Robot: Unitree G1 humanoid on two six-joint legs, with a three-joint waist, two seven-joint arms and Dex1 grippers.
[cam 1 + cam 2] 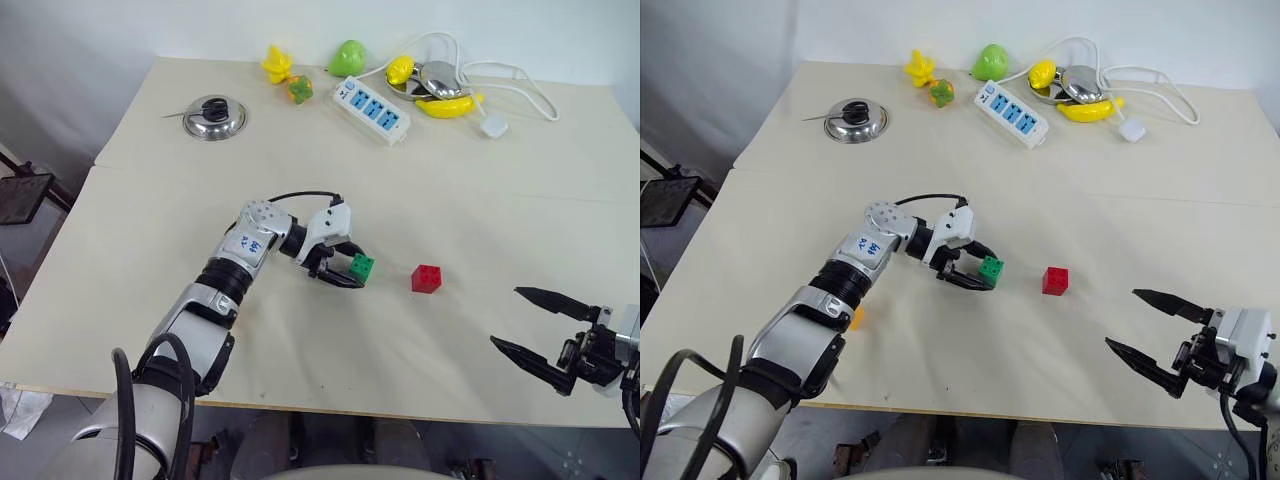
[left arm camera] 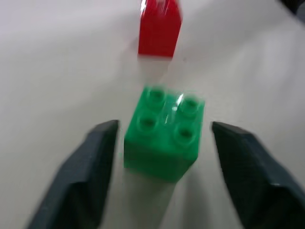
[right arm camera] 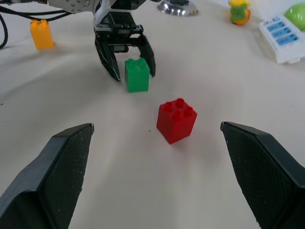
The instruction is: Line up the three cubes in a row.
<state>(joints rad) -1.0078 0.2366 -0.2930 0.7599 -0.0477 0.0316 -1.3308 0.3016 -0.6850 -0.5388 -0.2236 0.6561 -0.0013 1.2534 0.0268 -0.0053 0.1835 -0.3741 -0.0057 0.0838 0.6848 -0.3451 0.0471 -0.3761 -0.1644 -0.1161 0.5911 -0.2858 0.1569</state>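
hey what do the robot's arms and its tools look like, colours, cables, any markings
The left arm is silver-grey metal with black ribbed bands, a round silver joint cap and a white label with blue characters near the wrist. A thin black cable loops over the white wrist housing. The left tool and right tool each have two black, tapered, pointed fingers with a fine textured surface. The right wrist housing is white and grey.
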